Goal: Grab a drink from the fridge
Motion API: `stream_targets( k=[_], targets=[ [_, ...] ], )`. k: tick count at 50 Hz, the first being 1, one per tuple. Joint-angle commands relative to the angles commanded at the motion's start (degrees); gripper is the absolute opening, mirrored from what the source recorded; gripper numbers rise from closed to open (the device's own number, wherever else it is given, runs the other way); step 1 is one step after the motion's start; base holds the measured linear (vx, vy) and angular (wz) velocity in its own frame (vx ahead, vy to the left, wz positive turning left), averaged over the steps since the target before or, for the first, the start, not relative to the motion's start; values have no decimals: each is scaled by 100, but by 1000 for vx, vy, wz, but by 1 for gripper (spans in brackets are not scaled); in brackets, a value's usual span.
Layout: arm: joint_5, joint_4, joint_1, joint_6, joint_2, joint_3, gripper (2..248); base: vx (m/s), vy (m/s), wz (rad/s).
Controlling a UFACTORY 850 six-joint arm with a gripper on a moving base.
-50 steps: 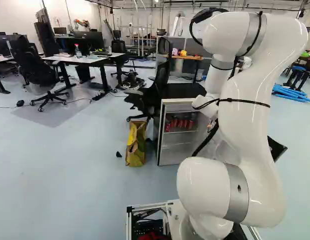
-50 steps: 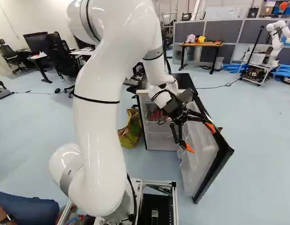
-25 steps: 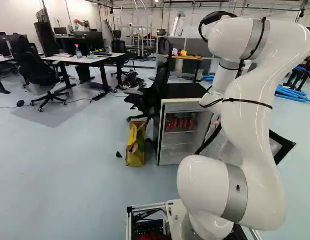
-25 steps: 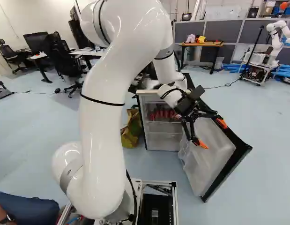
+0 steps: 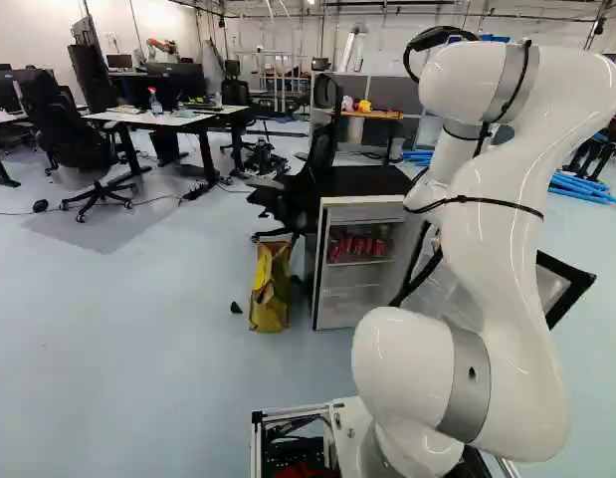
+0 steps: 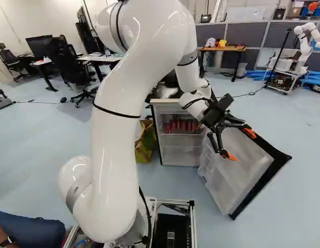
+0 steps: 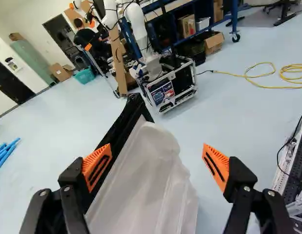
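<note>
Ahead of the arm stands the small fridge point(image 5: 320, 271), with red drink cans point(image 5: 357, 246) on its upper shelf. Its black-edged door point(image 6: 240, 174) hangs wide open to the right, showing a pale inner lining. At the door's upper part is my gripper point(image 6: 240, 144) in the right base view. In the wrist view the gripper point(image 7: 156, 147) is open, with the door's lining point(image 7: 148, 180) between its spread fingers. One orange pad point(image 7: 97, 165) lies close along the door's black edge; whether it touches cannot be told. The other finger stands apart from the door.
A yellow-brown bag point(image 5: 270, 287) stands beside the fridge, with an office chair point(image 5: 306, 189) behind it. Another robot point(image 6: 304, 46) stands on a cart at the back right. A desk point(image 6: 222, 49) stands beyond the fridge. In the wrist view, another robot point(image 7: 136, 24) stands beyond the door.
The fridge door has swung wider, to the right. My arm and gripper have moved to the right along with it, and the cans show more freely in the right base view. The base has stayed still.
</note>
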Motion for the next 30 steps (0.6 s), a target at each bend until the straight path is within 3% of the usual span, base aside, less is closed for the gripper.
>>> stream_targets(
  k=[10, 30],
  targets=[
    [-86, -270, 35, 0, 85, 161, 247, 0, 0, 0],
    [-110, -1002, 191, 0, 506, 927, 247, 0, 0, 0]
  ],
)
